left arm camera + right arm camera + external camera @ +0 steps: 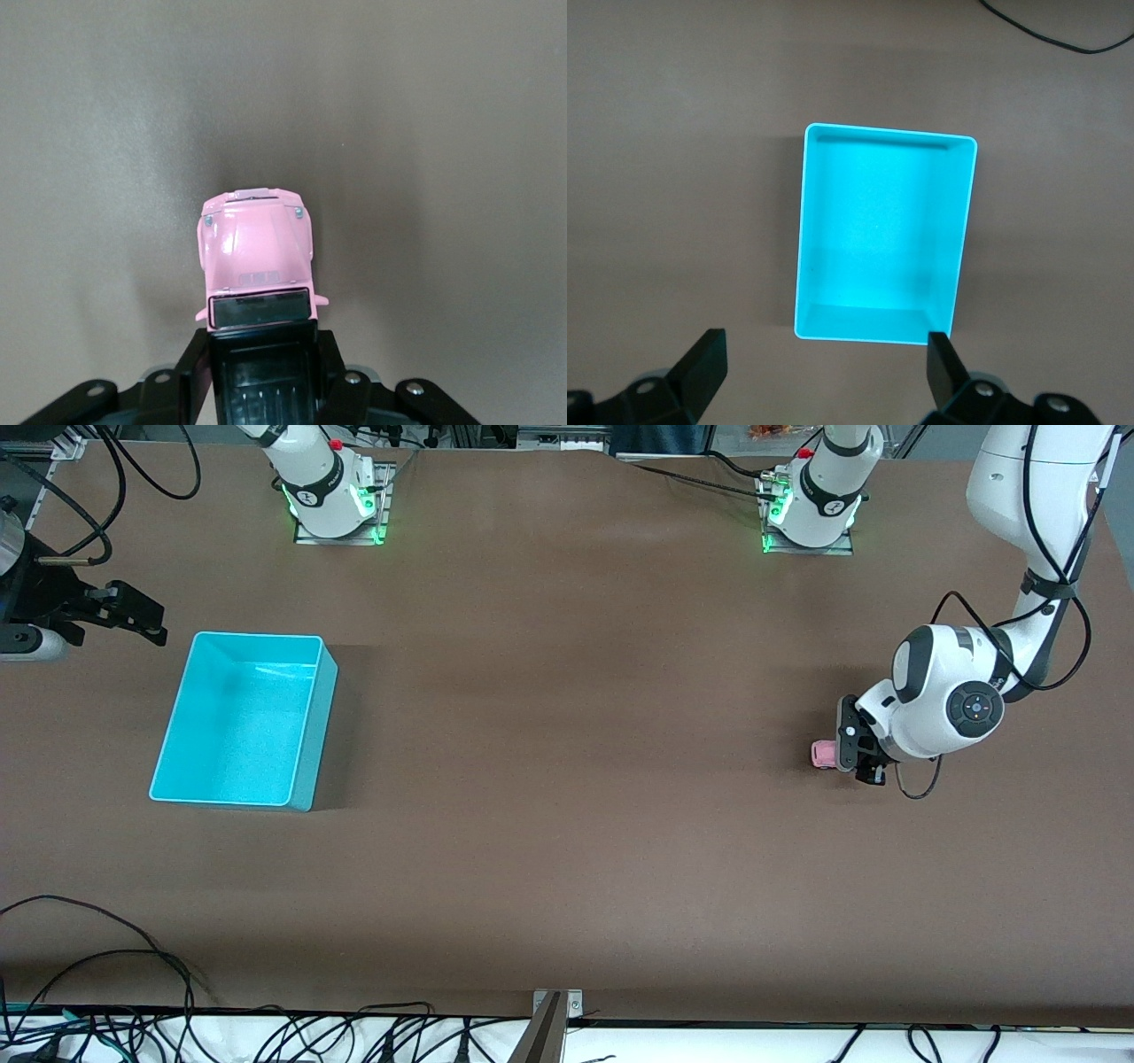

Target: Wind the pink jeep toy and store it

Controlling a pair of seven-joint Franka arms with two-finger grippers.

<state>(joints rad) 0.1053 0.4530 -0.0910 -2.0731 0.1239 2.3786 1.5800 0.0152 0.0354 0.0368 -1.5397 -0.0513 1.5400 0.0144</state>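
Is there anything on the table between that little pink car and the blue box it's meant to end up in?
Nothing visible. The left gripper is shut on the pink jeep toy; only bare table lies between it and the turquoise bin.

Pink jeep toy (258, 252) rear hidden between left hand (264, 372) fingers.
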